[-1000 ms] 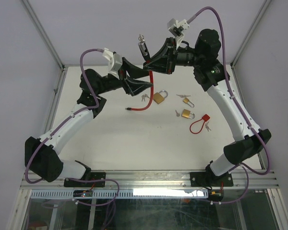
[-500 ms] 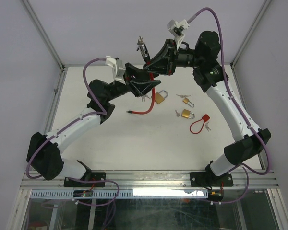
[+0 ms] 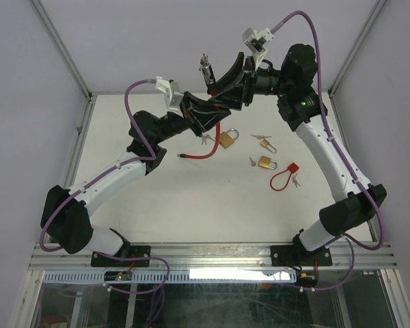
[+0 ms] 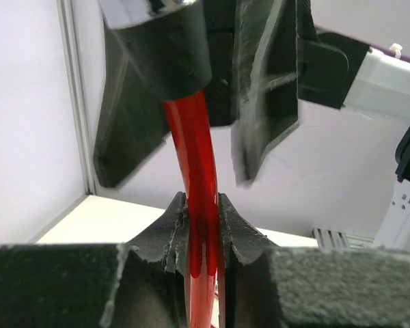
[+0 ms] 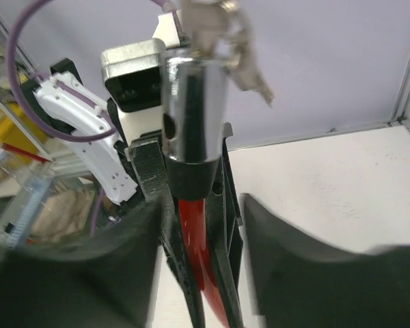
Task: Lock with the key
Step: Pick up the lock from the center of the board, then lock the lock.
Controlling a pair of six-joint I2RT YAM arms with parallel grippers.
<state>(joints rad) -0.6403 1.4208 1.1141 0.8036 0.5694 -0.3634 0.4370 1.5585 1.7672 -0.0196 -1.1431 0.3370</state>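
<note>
The left gripper (image 4: 201, 225) jaws pinch the cable lock (image 3: 206, 70) by its smooth red cable (image 4: 191, 157), high above the white table (image 3: 157, 198). Its shiny round metal end (image 5: 195, 102) with keys (image 5: 242, 58) stands between the right gripper (image 5: 200, 212) jaws; I cannot tell if they squeeze it.

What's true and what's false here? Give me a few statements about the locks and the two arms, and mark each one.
1. The left pincer is closed on the red cable. True.
2. The brass padlocks are held in the air. False: the brass padlocks lie on the table.
3. A bunch of keys sits at the top of the silver lock barrel. True.
4. The cable's loose end is plugged into the barrel. False: the loose end is down by the table, away from the barrel.
5. A small red loop lock lies on the right arm's side of the table. True.
</note>
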